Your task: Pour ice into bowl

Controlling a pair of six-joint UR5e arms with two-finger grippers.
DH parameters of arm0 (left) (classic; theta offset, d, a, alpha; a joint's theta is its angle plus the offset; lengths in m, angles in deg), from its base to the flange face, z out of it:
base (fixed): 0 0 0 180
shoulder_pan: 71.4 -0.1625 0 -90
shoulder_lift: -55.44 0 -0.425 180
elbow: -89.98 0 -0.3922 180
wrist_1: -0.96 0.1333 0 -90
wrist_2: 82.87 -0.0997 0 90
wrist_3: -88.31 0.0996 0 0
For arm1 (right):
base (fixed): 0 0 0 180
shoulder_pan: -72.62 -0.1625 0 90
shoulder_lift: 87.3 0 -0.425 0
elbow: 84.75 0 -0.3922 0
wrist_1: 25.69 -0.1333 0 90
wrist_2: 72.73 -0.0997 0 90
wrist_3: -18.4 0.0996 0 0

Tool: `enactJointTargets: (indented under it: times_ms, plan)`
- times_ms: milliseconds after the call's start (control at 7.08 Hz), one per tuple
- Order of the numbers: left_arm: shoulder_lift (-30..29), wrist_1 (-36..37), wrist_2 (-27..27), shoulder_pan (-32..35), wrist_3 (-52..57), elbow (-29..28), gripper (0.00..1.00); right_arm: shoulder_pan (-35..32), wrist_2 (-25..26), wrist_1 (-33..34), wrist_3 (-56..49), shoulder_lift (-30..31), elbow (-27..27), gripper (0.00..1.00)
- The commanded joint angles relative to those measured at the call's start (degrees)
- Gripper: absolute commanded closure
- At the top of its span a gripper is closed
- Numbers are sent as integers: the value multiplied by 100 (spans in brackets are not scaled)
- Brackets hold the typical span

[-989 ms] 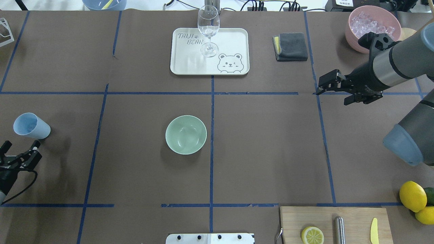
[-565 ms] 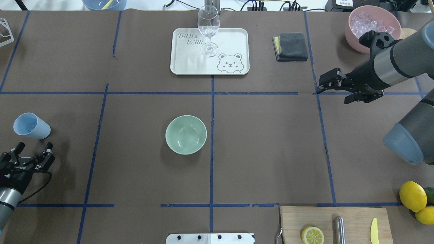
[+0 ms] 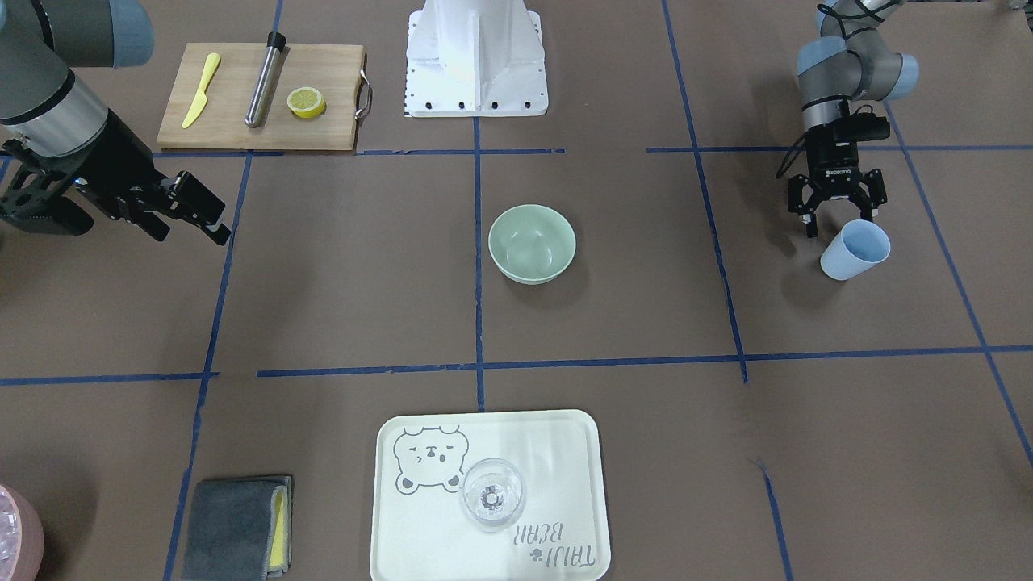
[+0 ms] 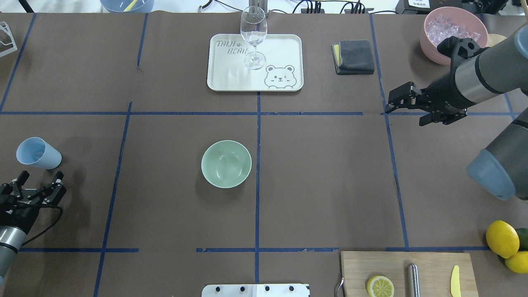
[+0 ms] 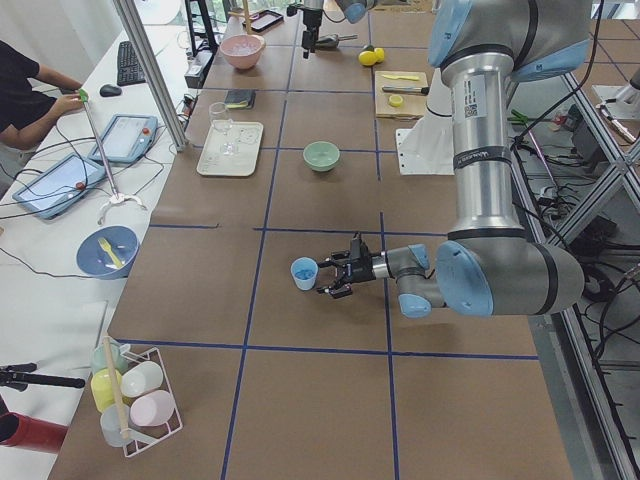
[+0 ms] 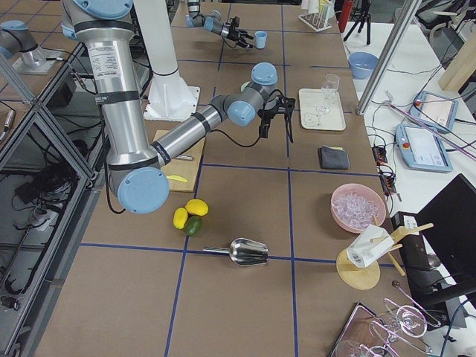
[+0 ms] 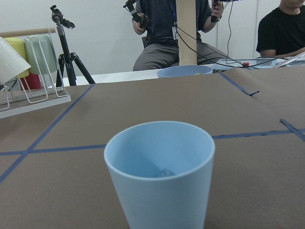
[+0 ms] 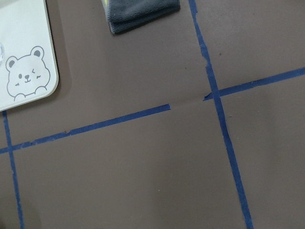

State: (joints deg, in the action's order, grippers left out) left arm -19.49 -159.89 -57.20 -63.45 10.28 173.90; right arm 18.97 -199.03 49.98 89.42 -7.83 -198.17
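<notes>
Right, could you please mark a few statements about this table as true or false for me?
1. The bowl has no ice in it yet. True.
2. The left arm's fingers are shut on the light blue cup. False: they are open, just short of the cup, which stands on the table.
3. The clear glass stands on the bear tray. True.
4. The pink container is empty. False: it holds ice cubes.
5. The right arm's fingers hold nothing. True.
</notes>
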Motion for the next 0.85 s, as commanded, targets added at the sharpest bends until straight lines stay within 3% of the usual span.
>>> enactJointTargets:
  times_ms: [0,707]
  plan:
    - [-91,-8,43,119,77,-51,0,3,0,9,0,-2,13,0]
    - [-354,-175,314,444,77,-235,0,-23,-9,18,0,-10,-5,0]
